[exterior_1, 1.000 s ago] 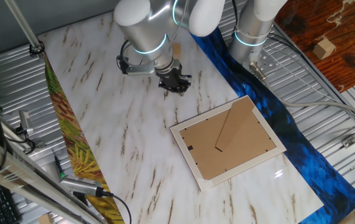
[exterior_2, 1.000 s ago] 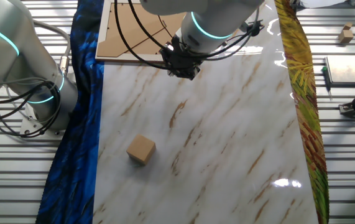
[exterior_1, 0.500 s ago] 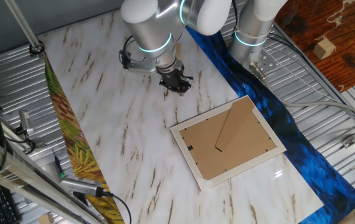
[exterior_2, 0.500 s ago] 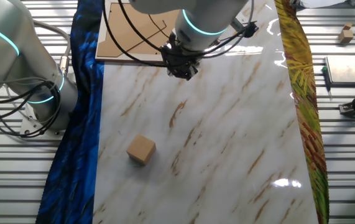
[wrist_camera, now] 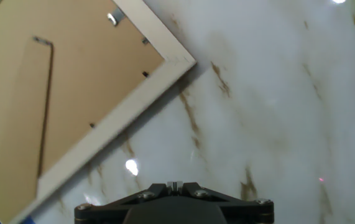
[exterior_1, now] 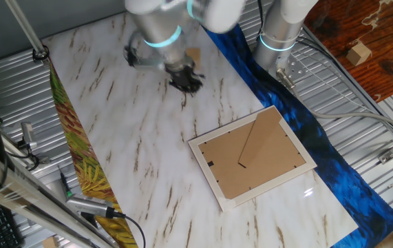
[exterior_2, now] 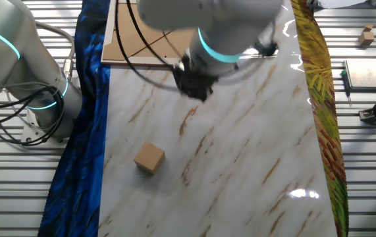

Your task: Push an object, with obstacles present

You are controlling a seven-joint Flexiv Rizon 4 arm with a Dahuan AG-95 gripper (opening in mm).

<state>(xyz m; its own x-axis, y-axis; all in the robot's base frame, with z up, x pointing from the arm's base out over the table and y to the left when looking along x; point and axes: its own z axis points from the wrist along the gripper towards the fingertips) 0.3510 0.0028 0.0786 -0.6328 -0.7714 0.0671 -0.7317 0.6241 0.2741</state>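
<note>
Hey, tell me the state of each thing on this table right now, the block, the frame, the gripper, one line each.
Wooden cube: sitting flat on the marble table, nothing touching it.
Picture frame: lying face down, backing board up.
Gripper: near the frame's corner, well apart from the cube; too blurred to tell open or shut.
Blue cloth: draped along the table's edge, rumpled.
</note>
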